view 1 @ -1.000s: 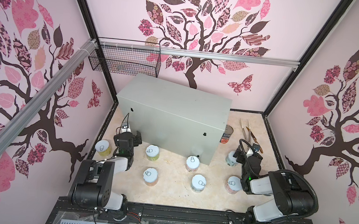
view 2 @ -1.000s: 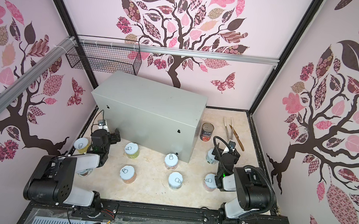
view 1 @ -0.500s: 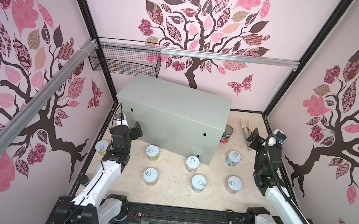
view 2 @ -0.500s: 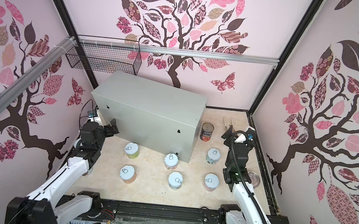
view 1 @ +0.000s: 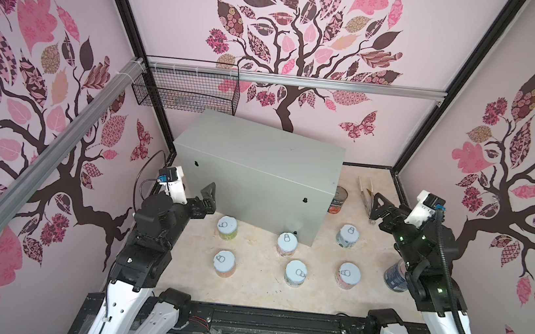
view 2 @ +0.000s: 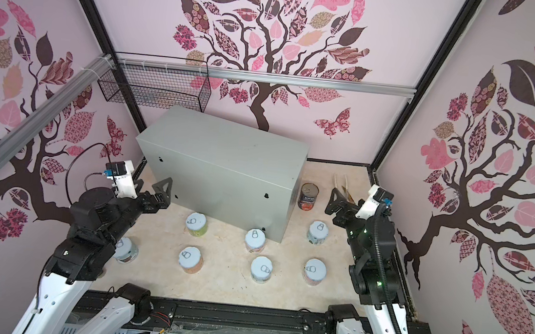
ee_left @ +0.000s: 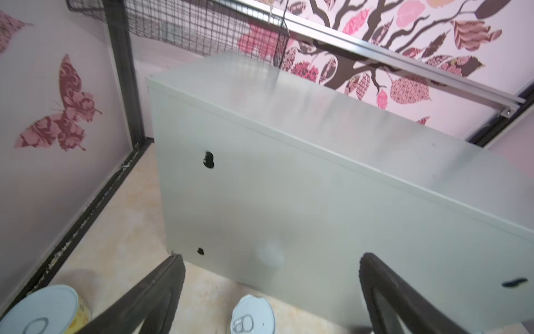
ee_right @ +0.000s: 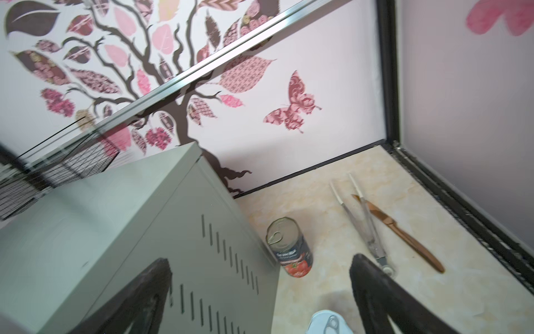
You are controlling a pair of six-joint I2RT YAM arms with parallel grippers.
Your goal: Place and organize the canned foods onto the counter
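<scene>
Since one second ago both arms have risen from their folded pose low among the cans, and now they stand tall at the two sides of the cell. The left gripper (view 1: 203,197) hangs just beside the left front corner of the counter (view 1: 260,160), with its jaws spread wide and nothing between them. The right gripper (view 1: 378,208) is near the right wall, also spread wide and empty, above the tongs (ee_right: 367,228) and the knife (ee_right: 404,235) that lie on the floor (view 1: 255,290). The counter is the big grey box at the back of the floor, a little turned. Every can that I can see stands upright on the floor with its lid closed, so the content is hidden. Six short cans (view 1: 286,243) make two rows of three in front of the counter. One more short can (view 2: 126,249) shows half behind the left arm in a top view, and the left wrist view shows a yellow-labelled can (ee_left: 43,311) near the wall. The dark-labelled can (view 1: 339,200), with tomatoes on its label, stands just beside the right end of the counter. The blue-labelled can (view 1: 395,278) stands partly behind the right arm. The wire basket (view 1: 185,93) hangs from the rail in the back left corner, above the counter; what lies in it I cannot tell through the mesh.
</scene>
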